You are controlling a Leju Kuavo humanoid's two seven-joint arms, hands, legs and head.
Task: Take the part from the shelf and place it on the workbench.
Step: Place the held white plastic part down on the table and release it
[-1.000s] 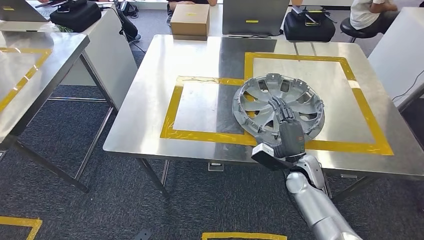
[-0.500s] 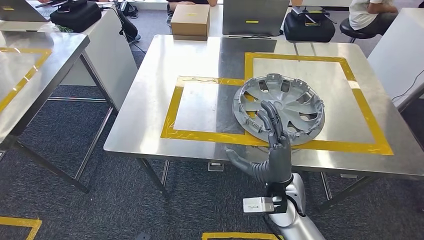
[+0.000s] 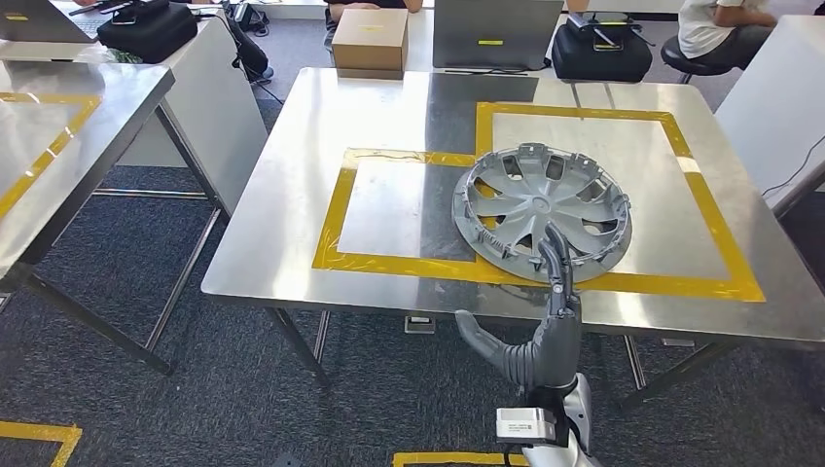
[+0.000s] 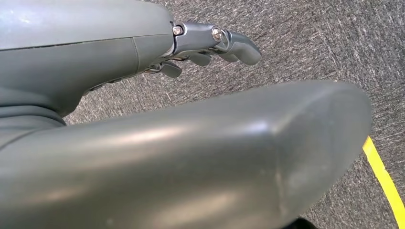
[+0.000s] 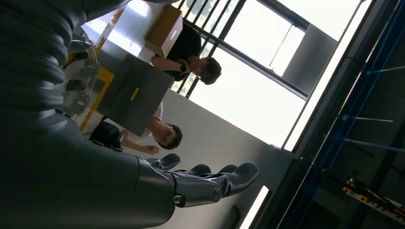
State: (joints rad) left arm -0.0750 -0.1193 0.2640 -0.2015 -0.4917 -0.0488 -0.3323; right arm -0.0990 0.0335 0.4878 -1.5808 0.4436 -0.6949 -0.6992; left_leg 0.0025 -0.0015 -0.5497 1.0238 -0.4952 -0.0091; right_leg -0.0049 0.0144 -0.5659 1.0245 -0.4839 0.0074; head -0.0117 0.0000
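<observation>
The silver plastic hubcap lies flat on the steel counter, face down, straddling the yellow tape where the two marked squares meet; its near rim overlaps the front strip of tape. It looks set down and released, so the placing step seems done.

The right hand hangs in front of the counter's near edge, below the hubcap and clear of it, fingers stretched up and spread, thumb out to the side, holding nothing. From the right wrist view the same hand shows its fingers extended and apart against the ceiling. The left hand points down at the grey carpet, its fingers loosely apart with nothing between them.

As for how the hubcap would handle: I'd judge it light for its breadth, a thin moulded shell, fairly stiff but liable to flex at the spokes and crack at the clips if squeezed hard. The face underneath may be slippery. Best hold, I'd say, is at the rim or through one of the openings between spokes, where fingers can hook behind an edge instead of pressing on the smooth dome. Being wide and flat, it would swing or tilt if held at one side.

A cardboard box sits at the far edge.
</observation>
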